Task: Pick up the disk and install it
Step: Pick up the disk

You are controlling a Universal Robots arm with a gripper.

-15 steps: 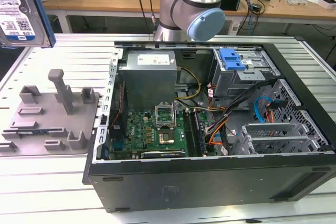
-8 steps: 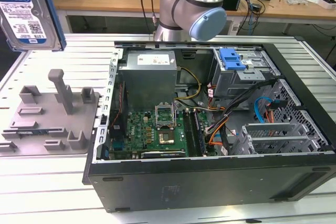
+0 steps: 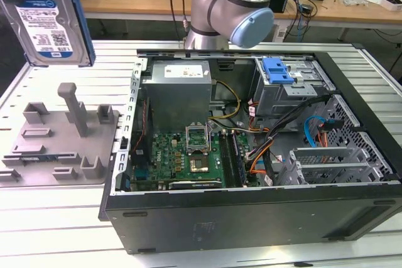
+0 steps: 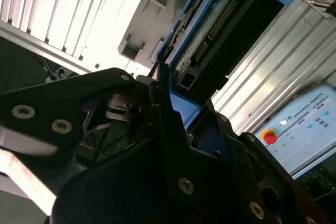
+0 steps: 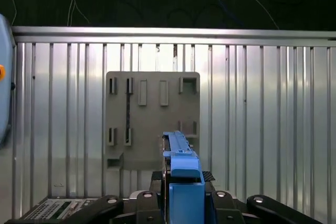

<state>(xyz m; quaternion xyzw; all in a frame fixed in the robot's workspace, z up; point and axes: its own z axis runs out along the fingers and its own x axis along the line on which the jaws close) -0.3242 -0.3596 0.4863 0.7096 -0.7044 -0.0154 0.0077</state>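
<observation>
Pickup looks done: the gripper point(image 5: 182, 178) pinches the disk point(image 3: 47, 20) by its blue frame above the grey holder point(image 3: 63, 136), and installing calls for aligning it inside the open computer case point(image 3: 251, 208).

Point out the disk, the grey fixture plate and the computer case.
disk point(image 3: 45, 23): exterior view, on its printed label.
grey fixture plate point(image 3: 66, 144): exterior view, on its flat base.
computer case point(image 3: 251, 216): exterior view, on its black near wall.

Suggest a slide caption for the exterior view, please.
The disk high above the grey fixture, with the open computer case alongside.
</observation>
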